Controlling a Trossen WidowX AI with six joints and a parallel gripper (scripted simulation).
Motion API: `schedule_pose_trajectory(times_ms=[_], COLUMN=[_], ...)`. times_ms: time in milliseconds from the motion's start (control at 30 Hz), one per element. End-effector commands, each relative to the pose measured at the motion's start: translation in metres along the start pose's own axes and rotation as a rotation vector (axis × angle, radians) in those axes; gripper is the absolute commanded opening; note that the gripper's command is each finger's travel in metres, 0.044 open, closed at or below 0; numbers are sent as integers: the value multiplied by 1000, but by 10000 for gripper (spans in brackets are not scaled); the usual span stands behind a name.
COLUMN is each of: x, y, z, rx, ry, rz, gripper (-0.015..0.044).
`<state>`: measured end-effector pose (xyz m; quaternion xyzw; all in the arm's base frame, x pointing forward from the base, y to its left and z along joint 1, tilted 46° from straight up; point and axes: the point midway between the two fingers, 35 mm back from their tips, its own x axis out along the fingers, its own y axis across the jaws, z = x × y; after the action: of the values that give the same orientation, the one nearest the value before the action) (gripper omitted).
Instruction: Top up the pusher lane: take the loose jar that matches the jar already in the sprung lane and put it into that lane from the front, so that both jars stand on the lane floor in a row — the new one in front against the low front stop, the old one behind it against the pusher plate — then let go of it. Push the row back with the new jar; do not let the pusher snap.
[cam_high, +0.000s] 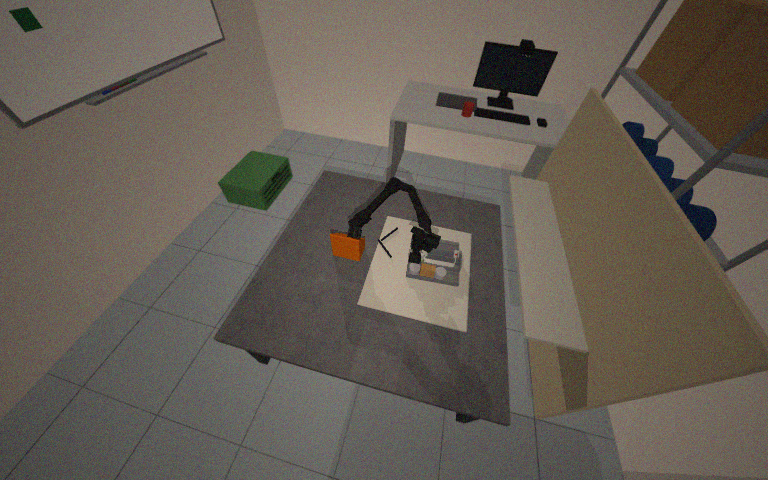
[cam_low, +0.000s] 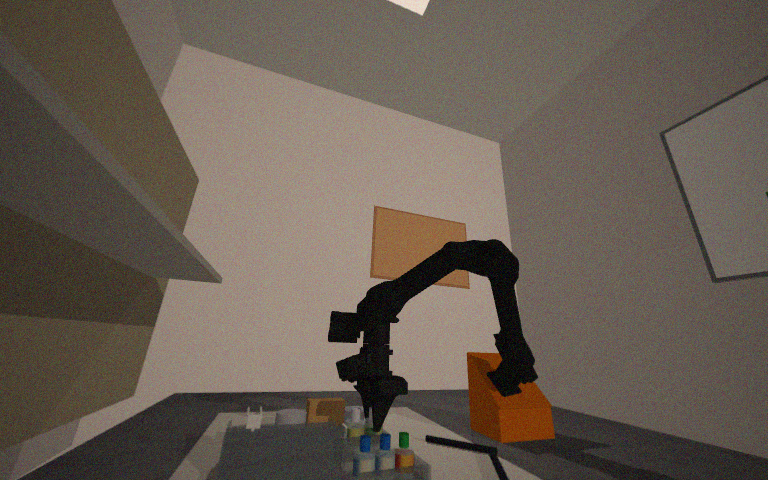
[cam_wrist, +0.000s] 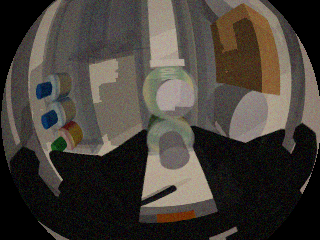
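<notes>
My gripper (cam_high: 415, 260) (cam_low: 373, 427) (cam_wrist: 169, 132) points down over the grey rack and is shut on a pale green glass jar with a grey lid (cam_wrist: 174, 156). A second pale green jar (cam_wrist: 150, 96) (cam_low: 355, 431) with a whitish lid stands just behind the held one in the same lane, in line with it. In the wrist view the two jars look touching or nearly so. A white pusher plate (cam_wrist: 167, 63) is directly behind the second jar. The front stop and the underside of the held jar are hidden, so its contact with the lane floor cannot be told.
Two blue-capped jars (cam_wrist: 61, 85) (cam_low: 365, 462) (cam_wrist: 65, 111) (cam_low: 385, 459) and a green-capped jar (cam_wrist: 74, 134) (cam_low: 404, 458) stand to one side. A brown block (cam_wrist: 270, 55) (cam_low: 325, 410) (cam_high: 427, 270) and a pale grey cylinder (cam_wrist: 250, 117) (cam_low: 290, 417) are on the other.
</notes>
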<state>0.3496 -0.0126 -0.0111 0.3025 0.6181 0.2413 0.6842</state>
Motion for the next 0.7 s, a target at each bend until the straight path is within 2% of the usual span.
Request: schedule_pose_trajectory(times_ms=[0,667], x=[0,0], y=[1,0], z=[1,-3], rx=[-7,-6], ry=[-7,-7], rz=[2,2], gripper=[0,0])
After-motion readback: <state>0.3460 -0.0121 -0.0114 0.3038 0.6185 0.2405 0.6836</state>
